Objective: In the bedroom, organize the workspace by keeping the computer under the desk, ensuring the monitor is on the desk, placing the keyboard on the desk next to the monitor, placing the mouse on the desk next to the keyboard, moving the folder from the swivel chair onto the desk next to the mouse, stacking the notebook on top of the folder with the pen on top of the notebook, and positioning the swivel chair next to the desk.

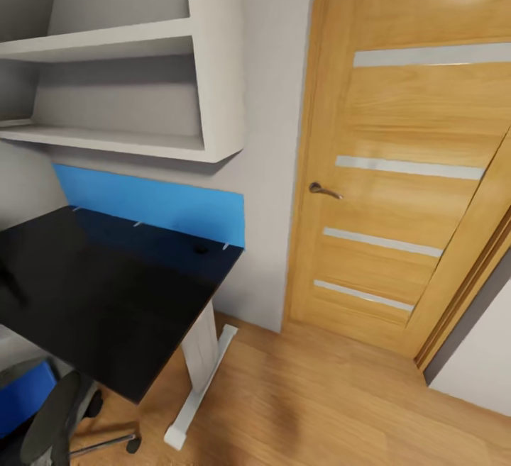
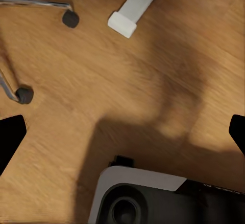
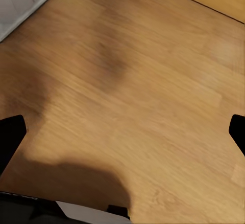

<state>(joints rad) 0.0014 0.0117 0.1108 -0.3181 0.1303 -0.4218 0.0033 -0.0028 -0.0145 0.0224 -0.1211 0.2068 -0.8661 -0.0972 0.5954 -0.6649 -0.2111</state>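
Both grippers, left (image 2: 122, 132) and right (image 3: 122, 132), spread wide over wood floor (image 3: 153, 81), holding nothing; folder (image 1: 25, 395) on chair (image 1: 50, 416) beside desk (image 1: 106, 289).

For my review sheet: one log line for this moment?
phase: transit | desk end ahead | swivel chair, folder on it | jaws open, empty

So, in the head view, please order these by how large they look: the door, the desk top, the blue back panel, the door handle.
1. The door.
2. The desk top.
3. The blue back panel.
4. The door handle.

These are apparent sizes only; the door and desk top are cut off by the frame.
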